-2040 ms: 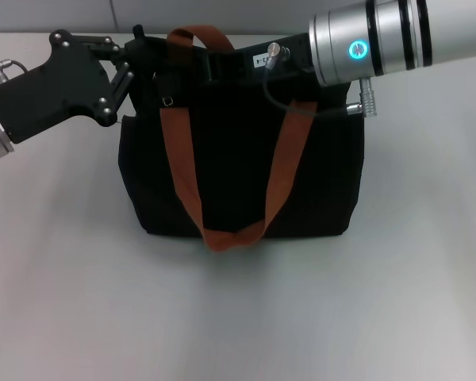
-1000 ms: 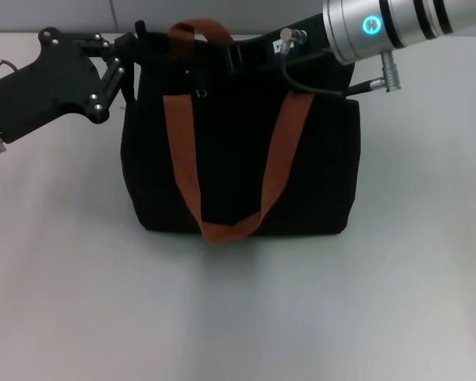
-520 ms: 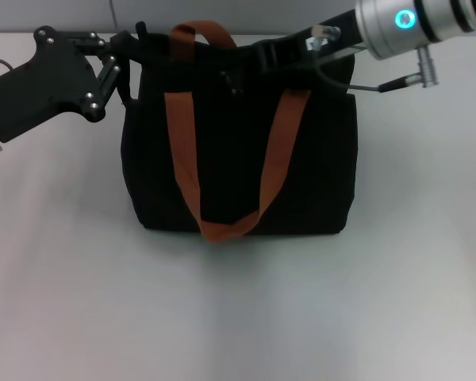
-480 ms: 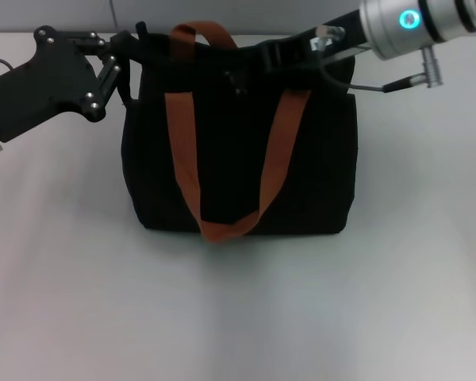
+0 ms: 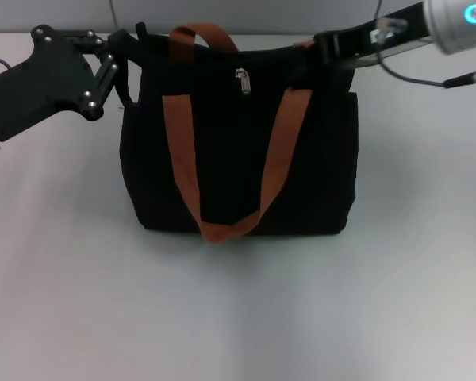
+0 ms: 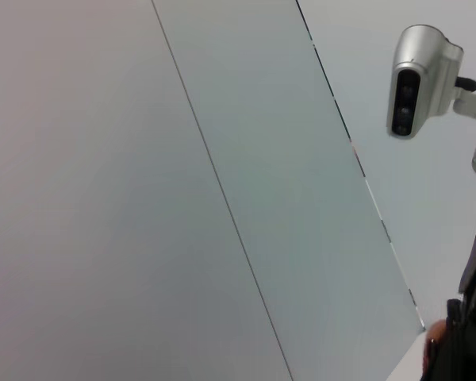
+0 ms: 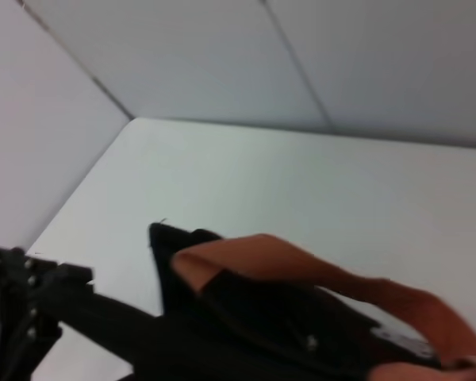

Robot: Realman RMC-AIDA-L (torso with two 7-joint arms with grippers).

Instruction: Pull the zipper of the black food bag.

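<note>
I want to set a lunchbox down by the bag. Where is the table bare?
The table is bare in front of the bag and at both its sides. The bag's top edge is crowded: left gripper at one corner, right gripper at the other.

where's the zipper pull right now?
Head view: the zipper hangs at the top edge of the black food bag, near the middle, between the orange strap's two legs.
</note>
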